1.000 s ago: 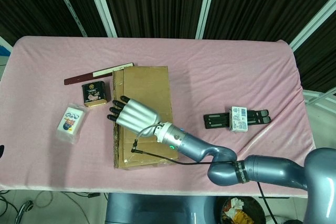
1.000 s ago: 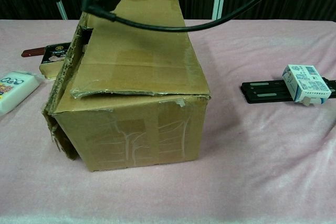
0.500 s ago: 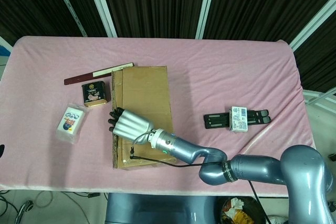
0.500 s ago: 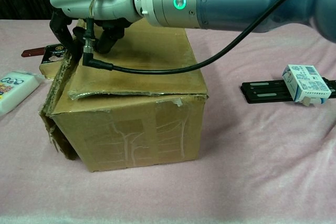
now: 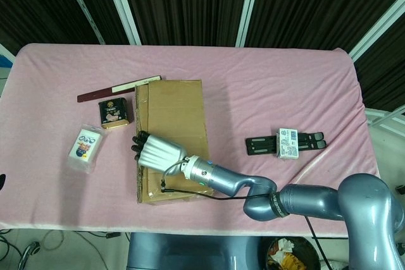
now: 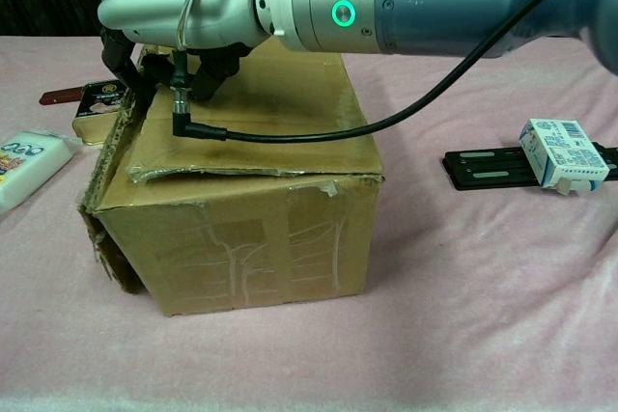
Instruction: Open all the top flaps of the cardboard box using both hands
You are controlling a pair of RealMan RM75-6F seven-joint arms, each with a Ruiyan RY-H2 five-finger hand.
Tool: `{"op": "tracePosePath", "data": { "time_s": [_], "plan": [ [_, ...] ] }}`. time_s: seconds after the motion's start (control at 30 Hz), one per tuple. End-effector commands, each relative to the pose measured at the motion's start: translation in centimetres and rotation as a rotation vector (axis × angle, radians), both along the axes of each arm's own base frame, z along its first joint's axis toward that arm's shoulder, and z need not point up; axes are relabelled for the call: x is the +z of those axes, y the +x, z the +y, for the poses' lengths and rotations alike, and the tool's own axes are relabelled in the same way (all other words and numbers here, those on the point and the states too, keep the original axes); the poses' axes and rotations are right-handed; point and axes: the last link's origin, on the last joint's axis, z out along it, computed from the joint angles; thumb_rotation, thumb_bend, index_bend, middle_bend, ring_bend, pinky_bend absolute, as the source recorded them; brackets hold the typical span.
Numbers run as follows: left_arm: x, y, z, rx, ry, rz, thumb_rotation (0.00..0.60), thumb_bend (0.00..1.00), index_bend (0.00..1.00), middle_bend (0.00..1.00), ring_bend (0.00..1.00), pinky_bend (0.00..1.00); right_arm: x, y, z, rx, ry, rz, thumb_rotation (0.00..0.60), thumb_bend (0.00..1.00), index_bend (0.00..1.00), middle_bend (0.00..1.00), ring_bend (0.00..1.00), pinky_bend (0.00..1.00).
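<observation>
lowered since before, one right hand [image 6: 183, 7] hooks curled fingers on one cardboard box [image 6: 241, 200] flap.

One arm enters the head view from the lower right of the frame and extends toward the lower centre-left, forearm nearly level. By the rig layout this is the right arm. The right hand [image 5: 154, 150] [image 6: 183, 9] is oriented palm down, fingers [image 6: 121, 53] curled downward at the upper left of the chest view. The fingers hook over the edge of a box flap. A green indicator is lit on the wrist. Only a fingertip of the left hand appears, at the left edge of the head view.
</observation>
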Motion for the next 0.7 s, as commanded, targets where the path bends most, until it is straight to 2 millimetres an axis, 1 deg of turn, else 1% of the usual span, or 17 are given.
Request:
{"op": "tracePosePath", "data": {
  "time_s": [0.03,0.43,0.57,0.7],
  "plan": [
    [0.0,0.0,0.0,-0.002,0.000,-0.003,0.600,0.28,0.01,0.01,0.00,0.06,0.2,-0.2,-0.1,-0.003,-0.010,0.008,0.600,0.88,0.51,0.35,0.21,0.28],
    [-0.1,-0.1,-0.1,-0.003,-0.003,-0.004,0.600,0.28,0.01,0.01,0.00,0.06,1.1,-1.4,-0.4,-0.026,-0.040,0.036,0.600,0.88,0.52,0.36,0.21,0.28],
    [-0.1,-0.1,-0.2,-0.002,-0.004,-0.005,0.600,0.28,0.01,0.01,0.00,0.06,1.5,-1.8,-0.5,0.012,-0.080,0.072,0.600,0.88,0.52,0.36,0.21,0.28],
    [-0.1,-0.1,-0.1,0.001,-0.007,-0.007,0.600,0.28,0.01,0.01,0.00,0.06,2.2,-1.5,-0.5,0.040,-0.102,0.084,0.600,0.88,0.53,0.36,0.21,0.28]
  ]
}}
